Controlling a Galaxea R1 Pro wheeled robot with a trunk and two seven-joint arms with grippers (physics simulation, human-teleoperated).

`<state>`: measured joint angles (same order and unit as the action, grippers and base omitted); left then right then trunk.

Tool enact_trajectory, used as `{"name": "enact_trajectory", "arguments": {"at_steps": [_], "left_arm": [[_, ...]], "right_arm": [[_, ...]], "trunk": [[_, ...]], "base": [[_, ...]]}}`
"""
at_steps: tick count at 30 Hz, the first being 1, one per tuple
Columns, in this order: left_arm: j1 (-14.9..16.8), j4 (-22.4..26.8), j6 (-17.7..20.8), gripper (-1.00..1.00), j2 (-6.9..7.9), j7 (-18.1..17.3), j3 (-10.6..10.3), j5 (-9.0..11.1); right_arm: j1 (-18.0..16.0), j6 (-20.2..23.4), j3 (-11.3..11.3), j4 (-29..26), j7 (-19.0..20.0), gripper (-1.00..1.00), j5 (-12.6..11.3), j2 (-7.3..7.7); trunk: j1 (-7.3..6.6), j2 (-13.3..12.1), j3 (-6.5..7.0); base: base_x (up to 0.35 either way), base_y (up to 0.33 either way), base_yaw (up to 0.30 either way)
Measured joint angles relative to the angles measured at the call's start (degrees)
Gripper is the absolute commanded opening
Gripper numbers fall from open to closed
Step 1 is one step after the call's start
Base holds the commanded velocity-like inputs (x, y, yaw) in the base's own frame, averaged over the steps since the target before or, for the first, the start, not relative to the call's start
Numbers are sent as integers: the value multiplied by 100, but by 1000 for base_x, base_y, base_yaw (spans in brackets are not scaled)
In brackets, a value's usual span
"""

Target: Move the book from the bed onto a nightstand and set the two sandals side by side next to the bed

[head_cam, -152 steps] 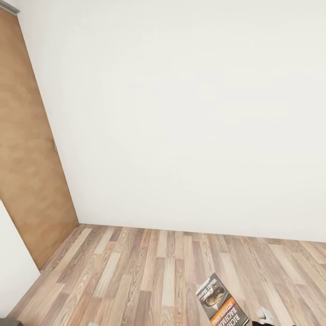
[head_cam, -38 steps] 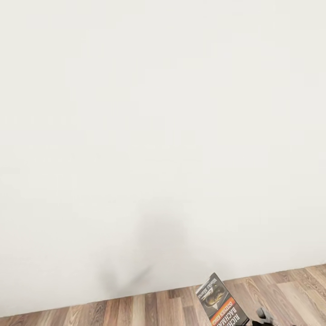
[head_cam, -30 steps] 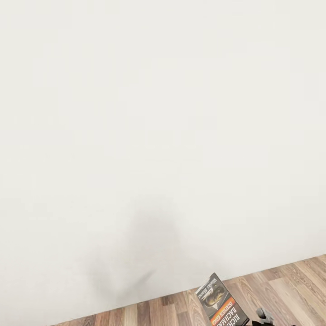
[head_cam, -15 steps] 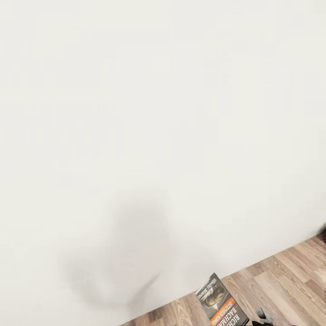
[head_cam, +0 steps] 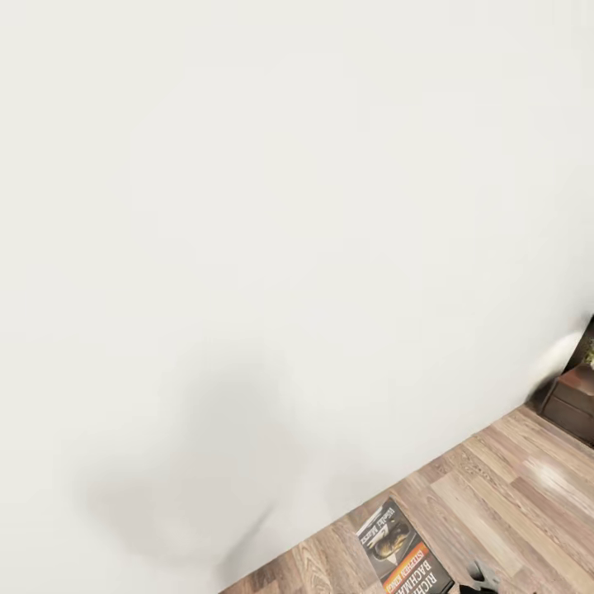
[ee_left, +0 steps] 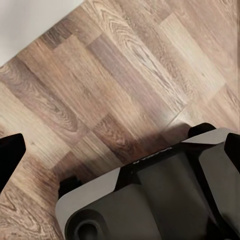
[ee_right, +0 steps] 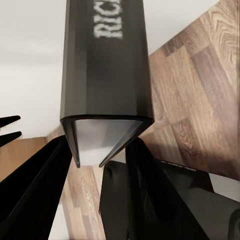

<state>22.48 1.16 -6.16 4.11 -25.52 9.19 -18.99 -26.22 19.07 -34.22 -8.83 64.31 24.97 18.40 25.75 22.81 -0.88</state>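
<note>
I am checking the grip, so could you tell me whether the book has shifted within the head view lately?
No. The book keeps its place at the frame's bottom edge while wall and floor swing behind: the camera turned.

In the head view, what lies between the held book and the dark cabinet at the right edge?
Bare wood-plank floor lies between the book, held in the right claw, and the nightstand; a white wall runs behind that stretch.

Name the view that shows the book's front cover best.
The head view: the book shows its picture and orange band there. The right wrist view shows its dark spine and page edges between the right pincer's fingers.
</note>
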Motion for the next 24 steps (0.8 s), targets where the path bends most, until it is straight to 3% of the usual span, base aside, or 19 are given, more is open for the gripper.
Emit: {"name": "enact_trajectory", "arguments": {"at_steps": [18,24], "left_arm": [[-2,0,0,100,0,0,0,0],[-1,0,-7,100,6,0,0,6]], "right_arm": [[3,1,0,0,-2,-100,0,0],[2,-1,-5,0,-2,-100,-1,0]], "trunk": [[-1,-3,-45],[-3,-3,-62]], "base": [[0,0,-264],[206,0,-264]]}}
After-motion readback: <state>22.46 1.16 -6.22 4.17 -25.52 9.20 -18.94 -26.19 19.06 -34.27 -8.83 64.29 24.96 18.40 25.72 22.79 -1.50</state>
